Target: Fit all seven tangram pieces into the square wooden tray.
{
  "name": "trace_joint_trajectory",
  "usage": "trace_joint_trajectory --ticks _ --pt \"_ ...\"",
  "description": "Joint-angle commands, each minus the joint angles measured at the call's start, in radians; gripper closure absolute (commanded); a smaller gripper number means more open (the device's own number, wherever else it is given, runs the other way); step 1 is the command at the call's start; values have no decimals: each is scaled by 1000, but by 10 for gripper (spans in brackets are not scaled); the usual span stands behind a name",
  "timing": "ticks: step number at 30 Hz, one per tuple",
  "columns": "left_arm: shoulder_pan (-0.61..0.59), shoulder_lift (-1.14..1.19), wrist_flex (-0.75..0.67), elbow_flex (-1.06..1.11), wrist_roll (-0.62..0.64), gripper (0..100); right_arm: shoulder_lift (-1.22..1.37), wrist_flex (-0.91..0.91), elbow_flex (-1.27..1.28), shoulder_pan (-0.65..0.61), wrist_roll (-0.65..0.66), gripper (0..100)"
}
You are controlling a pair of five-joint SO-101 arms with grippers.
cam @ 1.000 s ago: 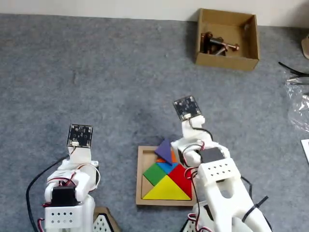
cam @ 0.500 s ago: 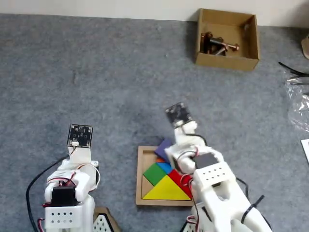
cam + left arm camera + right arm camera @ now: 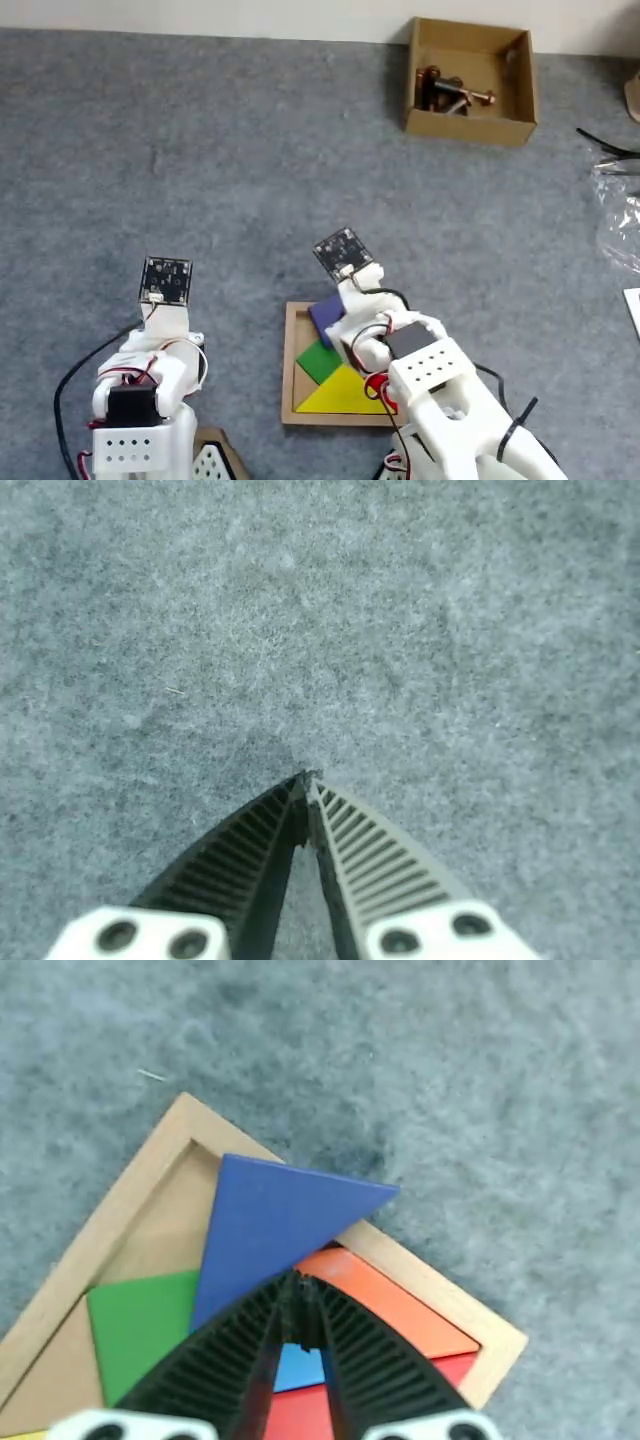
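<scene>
The right gripper (image 3: 299, 1282) hung over the square wooden tray (image 3: 289, 365) at about 6 o'clock on the counter (image 3: 200, 180). Its fingers were together, tips at the blue triangle (image 3: 265, 1220) and perhaps touching it. That triangle lay askew at the tray's 12 o'clock side with one corner over the rim, beside the green piece (image 3: 140, 1320) and orange piece (image 3: 395, 1300), while the left gripper (image 3: 305, 778), fingers together, sat over the counter near 8 o'clock.

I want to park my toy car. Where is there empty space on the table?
The wide grey mat beyond the left gripper, left of the box, is bare. So is the stretch between box and tray. It is crowded at the tray, under the right gripper.
</scene>
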Motion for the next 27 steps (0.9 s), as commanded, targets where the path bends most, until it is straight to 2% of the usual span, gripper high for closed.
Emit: trace_joint_trajectory --ticks 1,6,13,21,24,27 --pt "-10 2 5 21 5 995 -30 8 -13 -13 9 994" --pt "-10 2 5 21 5 995 -30 8 -13 -16 9 994" --pt "-10 2 5 21 5 995 -31 10 -12 -105 9 994" --pt "-10 2 5 21 5 995 -31 15 -15 -117 8 994" --pt "-10 2 5 21 5 995 -31 105 -24 -113 8 994" --pt "-10 2 5 21 5 995 -51 119 -84 -107 8 994"
